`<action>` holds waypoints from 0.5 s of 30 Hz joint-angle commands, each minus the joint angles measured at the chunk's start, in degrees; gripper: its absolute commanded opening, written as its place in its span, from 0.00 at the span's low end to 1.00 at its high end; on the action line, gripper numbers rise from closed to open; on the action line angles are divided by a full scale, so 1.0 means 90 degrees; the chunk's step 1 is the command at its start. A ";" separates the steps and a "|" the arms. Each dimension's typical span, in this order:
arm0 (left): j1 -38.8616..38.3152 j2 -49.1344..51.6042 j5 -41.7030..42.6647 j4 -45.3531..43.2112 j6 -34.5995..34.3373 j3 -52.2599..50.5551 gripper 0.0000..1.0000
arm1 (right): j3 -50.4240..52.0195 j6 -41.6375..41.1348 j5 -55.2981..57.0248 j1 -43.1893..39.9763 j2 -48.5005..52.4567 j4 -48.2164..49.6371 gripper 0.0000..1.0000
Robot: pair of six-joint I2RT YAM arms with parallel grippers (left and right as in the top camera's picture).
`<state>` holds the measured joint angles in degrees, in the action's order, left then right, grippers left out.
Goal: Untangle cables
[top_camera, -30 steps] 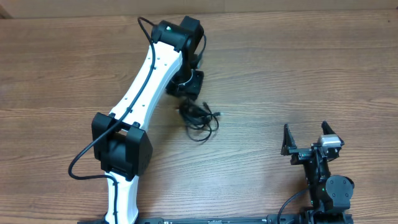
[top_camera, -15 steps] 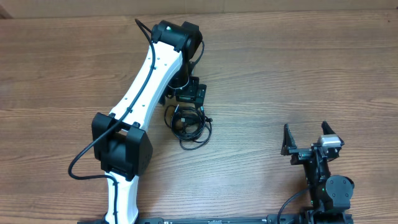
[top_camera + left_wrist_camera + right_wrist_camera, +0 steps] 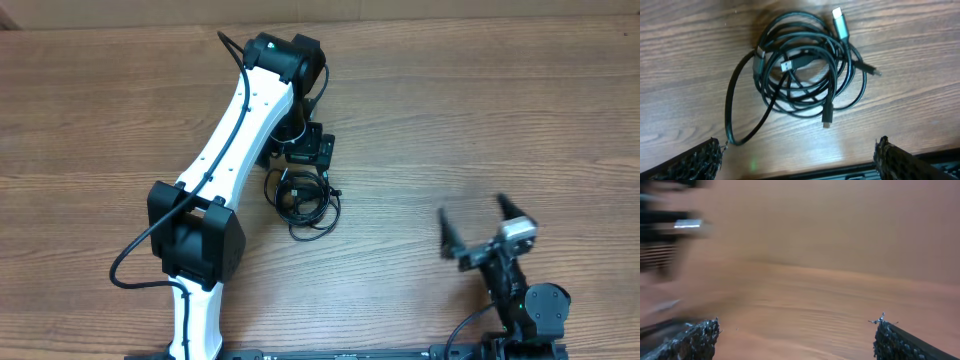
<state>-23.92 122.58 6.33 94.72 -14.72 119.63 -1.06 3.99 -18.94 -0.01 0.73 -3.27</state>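
Note:
The cables (image 3: 805, 70) are thin black cords wound together in a loose coil flat on the wooden table, with several small plugs sticking out and one loop trailing toward the lower left. In the overhead view the cables (image 3: 305, 200) lie just in front of my left gripper (image 3: 300, 160). My left gripper (image 3: 797, 162) is open, its fingers wide apart, and the coil sits beyond them with nothing between them. My right gripper (image 3: 478, 225) is open and empty at the near right, far from the cables. In its own blurred view the right gripper (image 3: 797, 337) faces bare wood.
The white left arm (image 3: 235, 130) stretches diagonally over the left half of the table (image 3: 480, 100), trailing its own thicker black cable (image 3: 130, 262). The right arm's base (image 3: 530, 310) sits at the near right edge.
My left gripper opened and let go of the bunched cables, which now lie spread in a looser coil slightly nearer. In the last half second the right gripper has swung to the left.

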 commanded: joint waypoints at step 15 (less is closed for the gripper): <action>-0.0012 0.0032 0.1103 -0.0719 -0.0053 0.0141 1.00 | -0.1481 -0.1887 -0.2397 -0.0012 -0.0063 0.2004 1.00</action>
<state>-23.92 122.58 13.32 88.18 -14.87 119.63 -5.26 -10.04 -43.66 -0.01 0.51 20.58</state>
